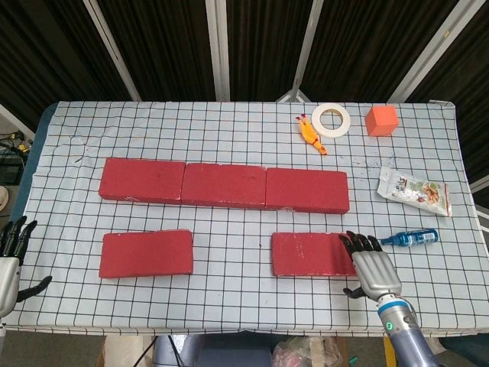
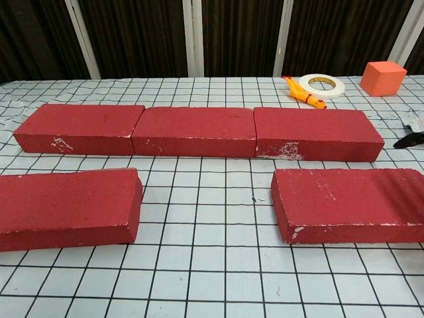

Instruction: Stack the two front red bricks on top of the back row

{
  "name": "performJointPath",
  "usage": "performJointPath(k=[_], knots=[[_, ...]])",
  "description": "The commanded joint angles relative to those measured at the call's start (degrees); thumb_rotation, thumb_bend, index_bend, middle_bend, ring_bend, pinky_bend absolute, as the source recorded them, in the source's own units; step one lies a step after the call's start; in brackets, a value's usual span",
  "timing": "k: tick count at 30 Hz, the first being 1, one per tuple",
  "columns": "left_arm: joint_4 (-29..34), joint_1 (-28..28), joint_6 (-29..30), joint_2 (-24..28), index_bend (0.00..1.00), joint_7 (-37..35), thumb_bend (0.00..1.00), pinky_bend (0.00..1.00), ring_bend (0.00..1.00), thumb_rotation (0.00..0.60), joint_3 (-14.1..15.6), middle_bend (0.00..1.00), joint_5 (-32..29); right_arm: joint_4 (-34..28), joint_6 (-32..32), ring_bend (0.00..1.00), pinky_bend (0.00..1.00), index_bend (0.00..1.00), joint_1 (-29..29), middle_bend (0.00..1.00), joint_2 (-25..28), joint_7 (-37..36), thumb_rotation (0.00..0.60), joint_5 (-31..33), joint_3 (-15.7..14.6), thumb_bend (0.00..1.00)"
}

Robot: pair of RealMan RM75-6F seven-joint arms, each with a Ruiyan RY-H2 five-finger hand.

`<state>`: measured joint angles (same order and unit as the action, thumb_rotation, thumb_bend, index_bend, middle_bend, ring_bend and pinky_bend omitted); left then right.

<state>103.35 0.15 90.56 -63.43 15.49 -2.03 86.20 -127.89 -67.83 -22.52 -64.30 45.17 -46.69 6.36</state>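
overhead, right hand (image 1: 371,266), fingers spread and holding nothing, lies over the right end of the front right brick (image 1: 313,254). left hand (image 1: 9,260), likewise spread, at table edge. front left brick (image 1: 146,253) lies before the back row (image 1: 223,184).

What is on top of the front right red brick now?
The right robot hand lies over the right end of the front right red brick. That end is covered; whether the fingers touch it cannot be seen.

Tape roll (image 1: 331,119), orange cube (image 1: 381,121), rubber chicken (image 1: 309,134), snack packet (image 1: 414,190), blue bottle (image 1: 411,238)
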Motion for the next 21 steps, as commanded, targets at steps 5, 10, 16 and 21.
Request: performJointPath(k=[5,10,16,21], knots=[[0.07,0.36,0.66,0.50,0.04,-0.80,0.00,0.13,0.00,0.600,-0.96,0.00,-1.84,2.99,-3.51,0.00,0.00,0.04,-9.26,0.00,-7.74,7.18,0.600,13.28,3.11,0.18],[0.02,0.31,0.61,0.50,0.04,-0.79,0.00,0.13,0.00,0.600,-1.08,0.00,-2.09,4.41,-4.64,0.00,0.00,0.04,-11.84,0.00,-10.02,8.08,0.600,16.07,2.55,0.19],[0.06,0.11,0.20,0.37,0.04,-0.31,0.00,0.13,0.00,0.600,-1.01,0.00,-2.22,5.41,-5.45,0.00,0.00,0.04,-13.69,0.00,-11.38,8.01,0.600,17.33,1.76,0.19],[0.08,0.01,0.10,0.28,0.04,-0.07,0.00,0.13,0.00,0.600,-1.08,0.00,-2.42,6.03,-5.83,0.00,0.00,0.04,-14.74,0.00,-11.87,7.51,0.600,18.03,0.95,0.18]])
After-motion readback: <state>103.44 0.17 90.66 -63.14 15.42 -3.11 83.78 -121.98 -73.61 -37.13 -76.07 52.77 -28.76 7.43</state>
